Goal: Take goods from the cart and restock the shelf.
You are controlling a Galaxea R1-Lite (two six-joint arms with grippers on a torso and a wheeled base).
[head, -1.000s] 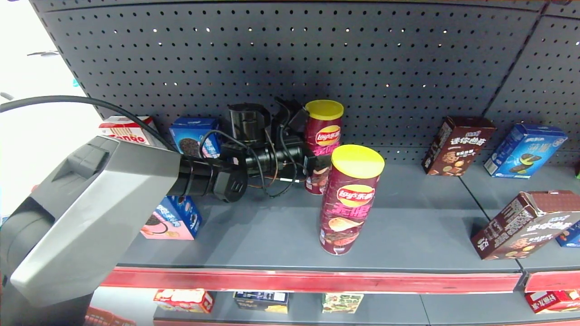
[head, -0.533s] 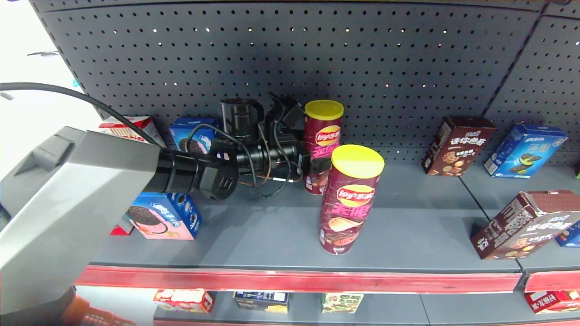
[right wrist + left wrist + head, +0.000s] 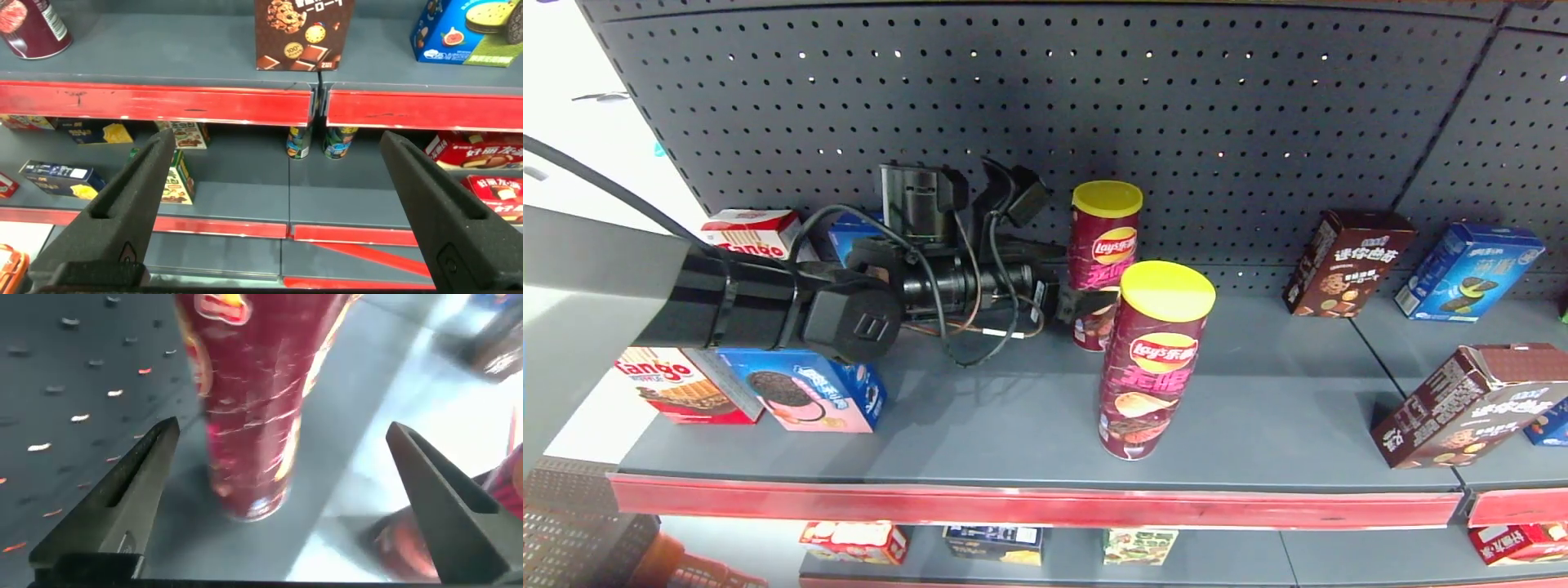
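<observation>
Shelf (image 3: 980,425) deck carries the stock, pegboard (image 3: 1013,98) behind it. Left arm (image 3: 768,306) lies across the deck from the left. Left gripper (image 3: 282,429) is spread wide and empty, its tips still on either side of the far can (image 3: 1104,237), low down; no contact that I can make out. That can stands upright at the back by the pegboard. Near can (image 3: 1156,367) stands upright just in front and to the right of it. My read: release step. Back out straight along the arm line, level and with the jaws wide; a sideways swing risks tipping either can. Right gripper (image 3: 276,137) is also wide and empty, out front facing the lower tiers. Print: both cans carry a round logo over script, and the blue-pink box (image 3: 809,396) at near left carries a cookie picture and lettering. Partly legible, not transcribing.
</observation>
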